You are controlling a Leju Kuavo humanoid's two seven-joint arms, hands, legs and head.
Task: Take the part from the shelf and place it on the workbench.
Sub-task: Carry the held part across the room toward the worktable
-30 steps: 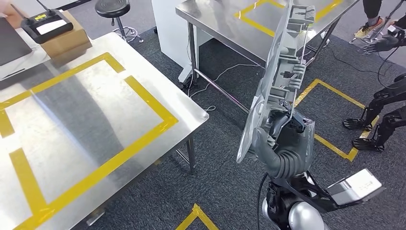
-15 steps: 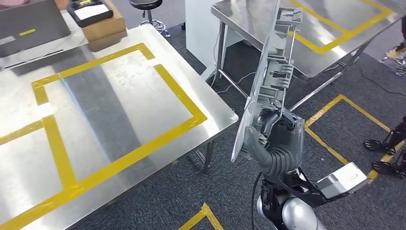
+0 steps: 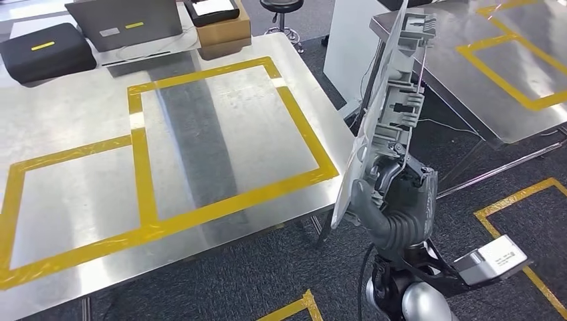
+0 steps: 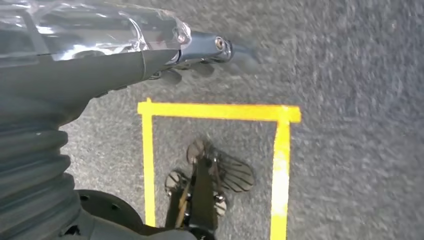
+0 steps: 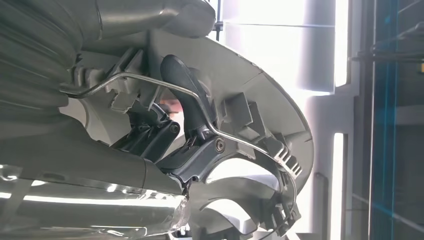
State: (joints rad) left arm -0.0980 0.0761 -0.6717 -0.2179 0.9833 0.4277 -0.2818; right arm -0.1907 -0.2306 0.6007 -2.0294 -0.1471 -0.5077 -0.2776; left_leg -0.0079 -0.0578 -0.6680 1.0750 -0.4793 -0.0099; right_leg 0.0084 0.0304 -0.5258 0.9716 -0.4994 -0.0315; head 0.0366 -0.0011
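My right hand [image 3: 391,194] grips the lower end of a long grey plastic part [image 3: 394,93] and holds it upright, just off the right edge of the steel workbench [image 3: 80,120]. The part has ribs, clips and a thin wire along its back. The right wrist view shows dark fingers [image 5: 182,85] hooked into the part's curved inner side [image 5: 260,105]. The workbench top carries yellow tape rectangles [image 3: 231,137]. My left hand [image 4: 150,50] hangs over the grey floor, and how its fingers lie is hard to make out.
At the bench's far edge stand a laptop [image 3: 127,23], a black case [image 3: 43,50] and a cardboard box [image 3: 224,30]. A second steel table [image 3: 508,67] stands to the right across a carpeted aisle. Yellow tape [image 3: 515,207] marks the floor.
The whole picture has shifted: the camera has turned toward the workbench, which now spreads wider across the view. The part stays upright in my right hand.
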